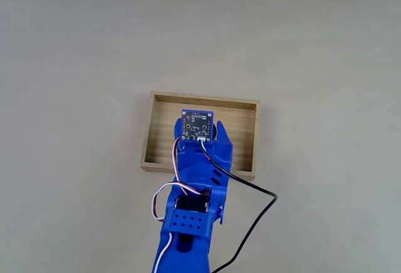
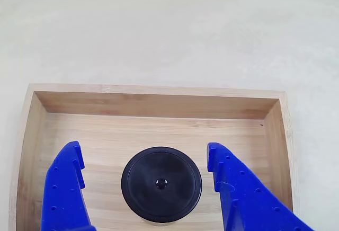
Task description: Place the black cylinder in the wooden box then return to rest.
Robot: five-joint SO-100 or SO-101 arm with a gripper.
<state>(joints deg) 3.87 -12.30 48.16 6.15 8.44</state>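
The black cylinder (image 2: 161, 184) stands upright on the floor of the wooden box (image 2: 153, 104), seen from above in the other view. My blue gripper (image 2: 143, 154) is open, one finger on each side of the cylinder with a clear gap to it on both sides. In the fixed view the blue arm reaches over the wooden box (image 1: 163, 129) from below, and its wrist and camera board cover most of the cylinder.
The box lies on a pale, plain tabletop (image 1: 75, 66). A black cable (image 1: 254, 223) loops off the arm to the right of it, and white and red wires hang at the arm's left side.
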